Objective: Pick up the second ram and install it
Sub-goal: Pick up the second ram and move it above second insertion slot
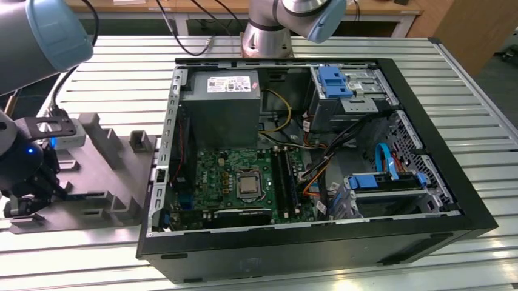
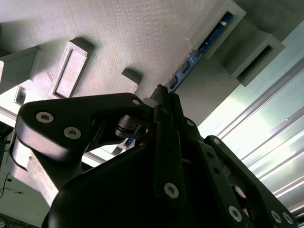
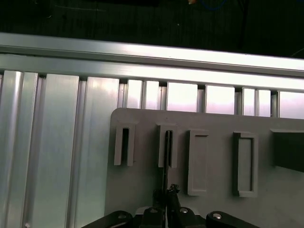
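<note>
Though half-hidden, ram (image 2: 199,51) between jaws

Open computer case (image 1: 324,250) lies beside grey fixture plate (image 1: 121,185).

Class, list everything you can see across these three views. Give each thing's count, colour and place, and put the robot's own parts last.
table: one, silver slatted metal, under everything
computer case: one, black, open, on the table towards the exterior view's right
green board: one, green, flat inside the case
power supply: one, grey, inside the case beside the board
drive brackets: two, blue, inside the case
fixture plate: one, grey, on the table at the exterior view's left
second ram: one, dark with blue, on edge in the plate's slots
arm: one, grey and blue, above the plate
gripper: one, black, closed on the second ram
</note>
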{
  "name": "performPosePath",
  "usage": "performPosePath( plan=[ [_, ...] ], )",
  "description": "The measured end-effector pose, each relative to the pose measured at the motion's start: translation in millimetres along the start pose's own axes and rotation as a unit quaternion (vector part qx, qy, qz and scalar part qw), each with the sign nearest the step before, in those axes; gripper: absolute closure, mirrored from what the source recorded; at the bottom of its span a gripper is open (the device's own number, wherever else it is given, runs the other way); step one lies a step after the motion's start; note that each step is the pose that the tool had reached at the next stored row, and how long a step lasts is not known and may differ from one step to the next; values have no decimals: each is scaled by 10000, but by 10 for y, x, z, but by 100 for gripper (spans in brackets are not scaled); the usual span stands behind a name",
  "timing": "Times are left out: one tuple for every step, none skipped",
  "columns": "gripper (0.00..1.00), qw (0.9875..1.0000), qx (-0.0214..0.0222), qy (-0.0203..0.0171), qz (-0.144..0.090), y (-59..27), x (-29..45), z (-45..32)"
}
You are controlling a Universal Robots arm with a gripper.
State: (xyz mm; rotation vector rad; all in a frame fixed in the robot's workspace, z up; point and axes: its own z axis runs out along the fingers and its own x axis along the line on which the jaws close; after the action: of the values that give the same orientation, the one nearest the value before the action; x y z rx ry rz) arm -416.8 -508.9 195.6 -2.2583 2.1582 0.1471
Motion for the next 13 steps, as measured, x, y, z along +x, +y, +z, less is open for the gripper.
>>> performPosePath(
  plan=[
    [85,10000,0,0,0,0,0,0],
    [85,10000,-1,0,0,0,0,0],
    [85,10000,0,0,0,0,0,1],
    [85,10000,1,0,0,-1,0,2],
    [85,10000,1,0,0,-1,0,2],
    [85,10000,1,0,0,-1,0,3],
    [84,10000,1,0,0,-1,0,3],
    [84,10000,1,0,0,-1,0,3],
    [77,10000,1,0,0,-1,0,3],
    [77,10000,1,-1,0,-1,0,4],
    [77,10000,1,0,0,-1,0,4],
    [77,10000,1,-1,0,-1,0,4],
    [77,10000,1,-1,0,0,0,-1]
  ],
)
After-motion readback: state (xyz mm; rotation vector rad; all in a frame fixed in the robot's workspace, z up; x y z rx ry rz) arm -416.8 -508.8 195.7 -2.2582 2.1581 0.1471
